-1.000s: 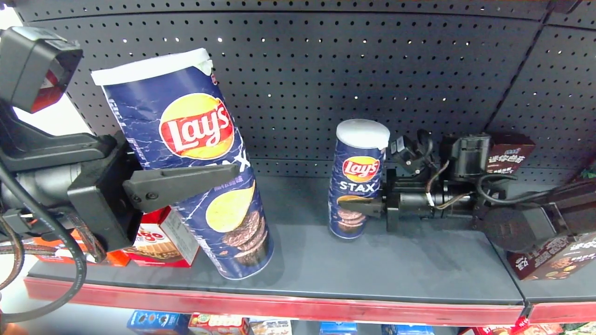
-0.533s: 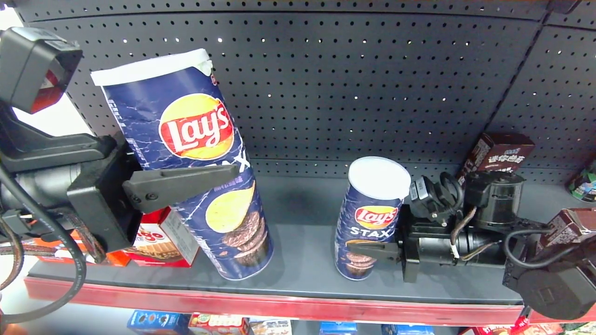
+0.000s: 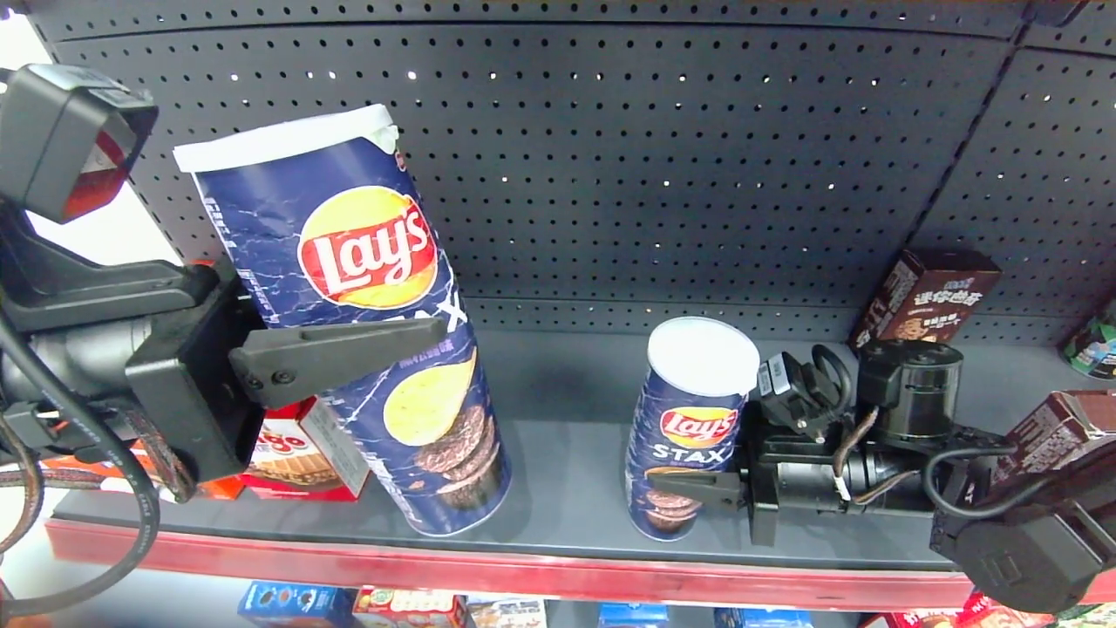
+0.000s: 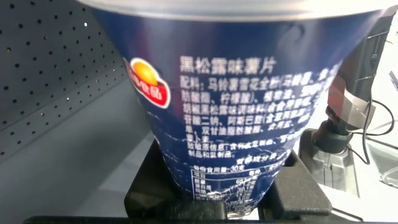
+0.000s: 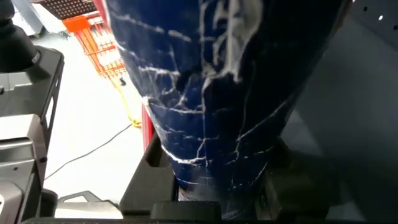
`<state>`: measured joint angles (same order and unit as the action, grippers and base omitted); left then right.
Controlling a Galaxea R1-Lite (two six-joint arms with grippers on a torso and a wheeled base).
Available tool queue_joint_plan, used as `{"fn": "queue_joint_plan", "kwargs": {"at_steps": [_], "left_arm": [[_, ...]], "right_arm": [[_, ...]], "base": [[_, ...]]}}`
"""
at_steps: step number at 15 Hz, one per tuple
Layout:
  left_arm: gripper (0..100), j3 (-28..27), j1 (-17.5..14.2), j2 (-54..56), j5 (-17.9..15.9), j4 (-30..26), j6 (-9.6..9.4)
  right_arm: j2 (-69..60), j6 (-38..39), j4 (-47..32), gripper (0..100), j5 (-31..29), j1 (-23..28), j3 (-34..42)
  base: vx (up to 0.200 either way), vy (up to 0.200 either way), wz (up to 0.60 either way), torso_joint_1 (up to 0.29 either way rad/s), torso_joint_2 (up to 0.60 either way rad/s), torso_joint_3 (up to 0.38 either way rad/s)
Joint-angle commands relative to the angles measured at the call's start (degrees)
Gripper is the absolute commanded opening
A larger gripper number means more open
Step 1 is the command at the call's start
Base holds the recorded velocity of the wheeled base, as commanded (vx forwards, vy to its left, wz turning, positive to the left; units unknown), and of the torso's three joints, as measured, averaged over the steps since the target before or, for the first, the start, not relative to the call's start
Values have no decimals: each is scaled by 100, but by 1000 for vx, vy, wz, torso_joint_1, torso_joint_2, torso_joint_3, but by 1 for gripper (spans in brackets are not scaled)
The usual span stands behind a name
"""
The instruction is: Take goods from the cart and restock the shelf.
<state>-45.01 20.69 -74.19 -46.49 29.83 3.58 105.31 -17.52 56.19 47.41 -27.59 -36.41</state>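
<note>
Head view: the left gripper (image 3: 410, 336) clamps a tilted crisp can (image 3: 349, 288) over the shelf (image 3: 567, 515), apparently angled for setting down. The right gripper (image 3: 676, 480) grips a second can (image 3: 697, 410), upright near the front edge. Wrist views: each gripper is closed tight round its can.

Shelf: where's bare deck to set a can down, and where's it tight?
Bare: the shelf strip between the left can and the right can, back panel to red lip. Also behind the right can, up to the brown box. Tight: red boxes behind the left can, and around the right gripper.
</note>
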Motion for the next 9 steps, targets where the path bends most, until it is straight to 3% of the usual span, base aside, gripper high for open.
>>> {"fn": "queue_joint_plan", "kwargs": {"at_steps": [1,2,3,9], "left_arm": [[0,27,-3,1,0,5,2],[0,97,5,1,0,5,2],[0,133,5,28,0,5,2],[0,185,5,159,0,5,11]], "right_arm": [[112,-6,15,0,-4,-1,-41],[103,-6,24,0,-4,-1,-24],[95,-6,24,100,-4,-1,-15],[-319,-15,15,100,-162,104,11]], "base": [[0,0,0,0,0,0],[0,0,0,0,0,0],[0,0,0,0,0,0],[0,0,0,0,0,0]]}}
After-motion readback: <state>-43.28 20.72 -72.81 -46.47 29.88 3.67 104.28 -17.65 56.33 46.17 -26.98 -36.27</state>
